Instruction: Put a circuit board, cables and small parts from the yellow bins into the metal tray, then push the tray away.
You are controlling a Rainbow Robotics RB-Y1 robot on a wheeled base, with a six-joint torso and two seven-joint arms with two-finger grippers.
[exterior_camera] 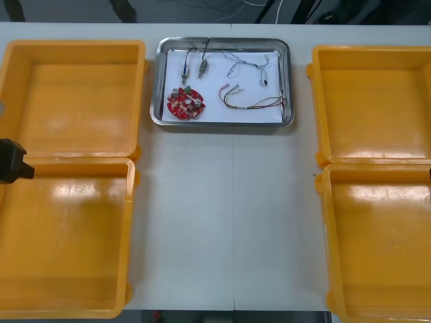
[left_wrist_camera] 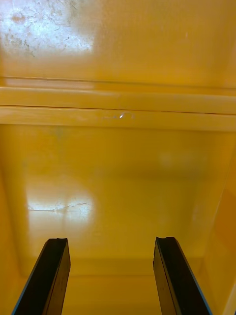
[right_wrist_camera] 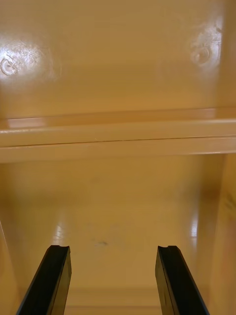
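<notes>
The metal tray (exterior_camera: 288, 81), white inside, lies at the table's far middle. In it are a round red circuit board (exterior_camera: 186, 103), two small metal parts (exterior_camera: 194, 66) with thin black leads, a blue and white cable (exterior_camera: 250, 65) and a red and yellow cable (exterior_camera: 252, 99). My left gripper (left_wrist_camera: 110, 241) stands open over the floor of a left yellow bin (left_wrist_camera: 118, 167), with nothing between its fingers. My right gripper (right_wrist_camera: 113, 248) is open too, above the floor of a right yellow bin (right_wrist_camera: 118, 197). A black part of my left arm (exterior_camera: 12, 161) shows at the left edge.
Two yellow bins stand on the left, far (exterior_camera: 143, 94) and near (exterior_camera: 129, 235). Two more stand on the right, far (exterior_camera: 314, 101) and near (exterior_camera: 323, 242). Bare table (exterior_camera: 225, 222) runs between the bin pairs, from the tray to the front edge.
</notes>
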